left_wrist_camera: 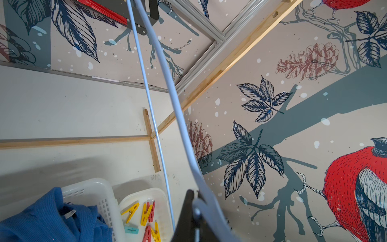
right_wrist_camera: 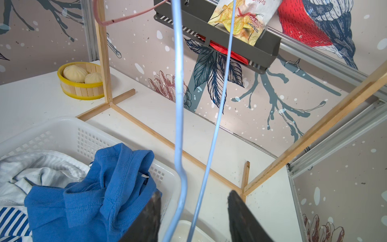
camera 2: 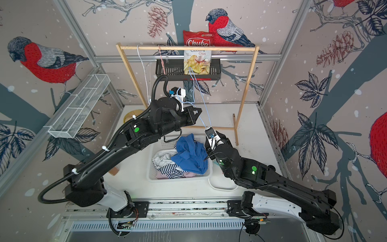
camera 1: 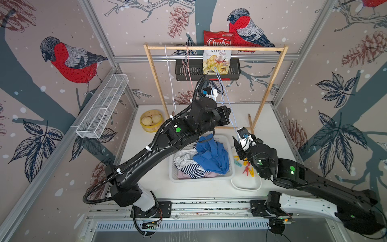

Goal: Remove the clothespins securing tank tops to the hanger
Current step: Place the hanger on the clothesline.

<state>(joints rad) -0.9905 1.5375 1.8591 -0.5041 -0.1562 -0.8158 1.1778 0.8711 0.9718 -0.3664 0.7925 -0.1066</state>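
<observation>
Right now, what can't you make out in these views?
- Clothespins: the right arm overlaps them in a top view; the left wrist view's bottom edge cuts some.
- Pink top: buried under the striped top and blue top; only a strip shows.
- Left gripper on the blue hanger: blurred, cut by the left wrist view's edge.
- Hanger's top end: cut off in both wrist views; thin against the chips bag from above.

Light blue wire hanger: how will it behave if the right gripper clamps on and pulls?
The hanger is thin wire with a visible kink, so it is probably light and springy and will flex under load. Its coating looks smooth, so it may slide in the right gripper. With the left gripper shut on one spot only, it could pivot.
</observation>
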